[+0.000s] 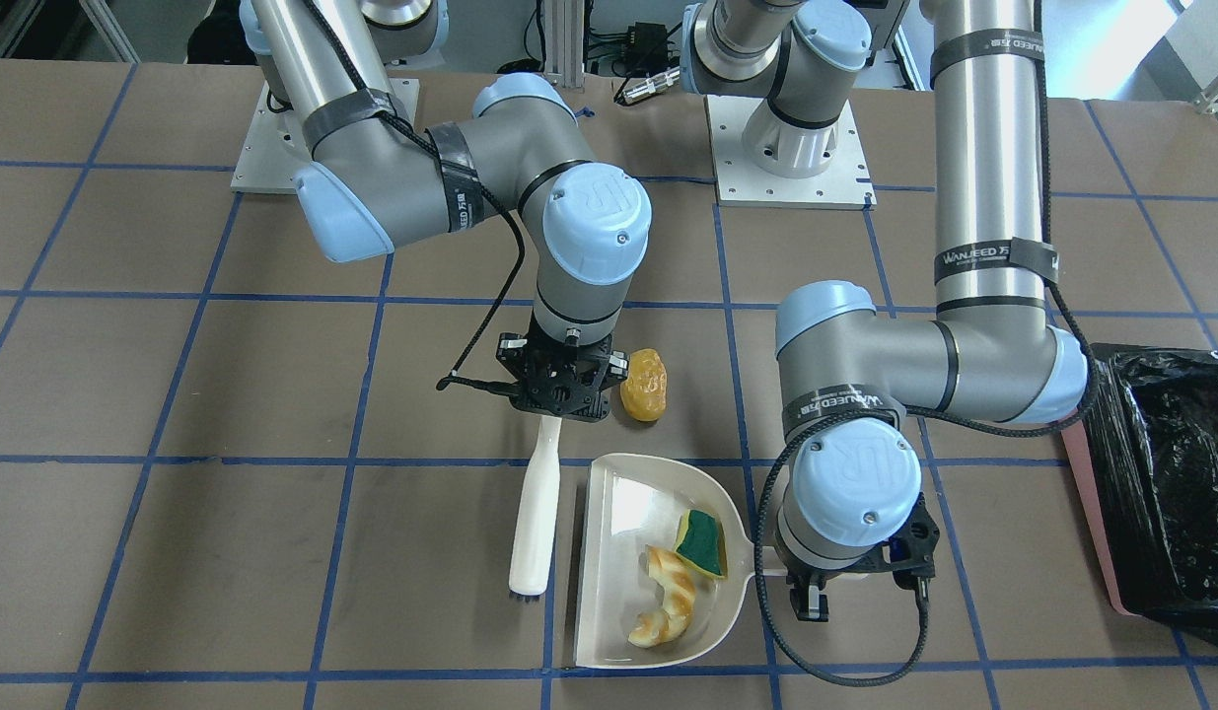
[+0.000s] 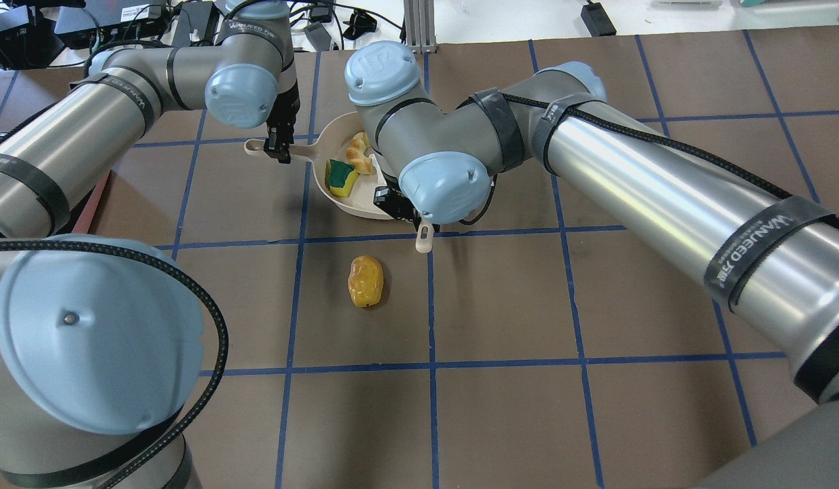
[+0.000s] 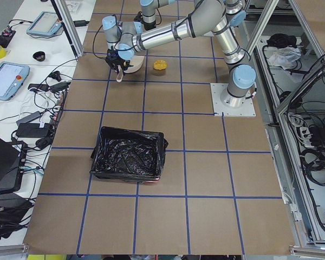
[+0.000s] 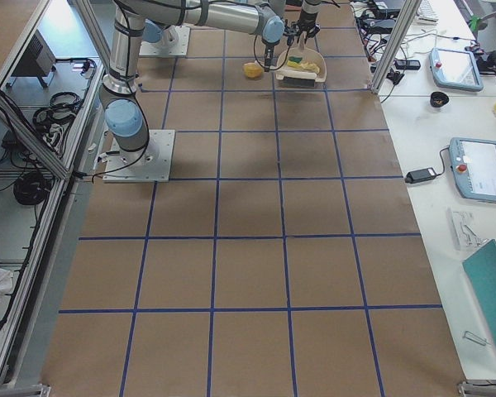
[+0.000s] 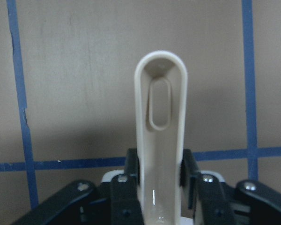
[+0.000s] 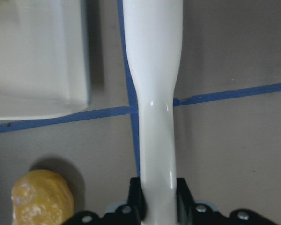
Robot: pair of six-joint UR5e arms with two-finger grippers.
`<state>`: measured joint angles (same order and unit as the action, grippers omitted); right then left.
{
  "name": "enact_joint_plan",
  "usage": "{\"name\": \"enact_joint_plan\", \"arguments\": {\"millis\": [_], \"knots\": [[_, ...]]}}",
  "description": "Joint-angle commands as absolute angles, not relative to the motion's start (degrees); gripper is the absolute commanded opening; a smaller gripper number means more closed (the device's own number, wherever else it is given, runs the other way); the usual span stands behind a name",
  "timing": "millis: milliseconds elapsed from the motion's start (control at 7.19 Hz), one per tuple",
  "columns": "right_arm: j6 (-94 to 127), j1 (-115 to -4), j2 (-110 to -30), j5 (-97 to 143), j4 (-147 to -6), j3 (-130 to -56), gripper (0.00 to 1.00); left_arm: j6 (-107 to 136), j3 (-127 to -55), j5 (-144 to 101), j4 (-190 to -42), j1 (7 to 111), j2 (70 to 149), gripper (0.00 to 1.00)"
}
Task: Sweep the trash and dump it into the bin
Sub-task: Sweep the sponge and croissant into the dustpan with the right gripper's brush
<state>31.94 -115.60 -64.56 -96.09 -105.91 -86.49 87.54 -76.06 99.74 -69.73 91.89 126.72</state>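
Observation:
The beige dustpan (image 1: 618,523) is held up above the table and holds the curved tan bread piece (image 1: 665,597) and the green-and-yellow sponge chunk (image 1: 702,542). The yellow-orange lump (image 1: 645,385) lies on the table outside the pan, beside my right gripper (image 1: 559,404). That gripper is shut on the handle of a white brush (image 1: 535,513), which lies along the pan's side. My left gripper (image 1: 809,597) is shut on the dustpan handle (image 5: 160,93). The pink-sided bin (image 1: 1171,483) with its black bag stands apart, on my left.
The table is brown with a grid of blue tape lines (image 2: 433,305). The two arm base plates (image 1: 791,148) sit at the robot's side of it. In the exterior left view the bin (image 3: 129,160) stands about two grid squares from the dustpan.

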Motion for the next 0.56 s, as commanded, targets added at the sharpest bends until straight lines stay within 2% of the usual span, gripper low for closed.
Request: {"name": "enact_joint_plan", "arguments": {"millis": [0, 139, 417], "knots": [[29.97, -114.36, -65.48, -98.26, -103.54, -87.1, 0.11, 83.35, -75.41, 98.27, -68.91, 88.78, 125.34, 0.0], [30.32, -113.91, -66.35, -97.65, -103.01, -89.71, 0.11, 82.28, -75.24, 97.91, -68.56, 86.42, 124.03, 0.0], [30.41, -113.73, -73.61, -96.69, -103.18, -97.17, 0.1, 77.98, -75.76, 97.2, -69.95, 84.29, 120.78, 0.0]]}}
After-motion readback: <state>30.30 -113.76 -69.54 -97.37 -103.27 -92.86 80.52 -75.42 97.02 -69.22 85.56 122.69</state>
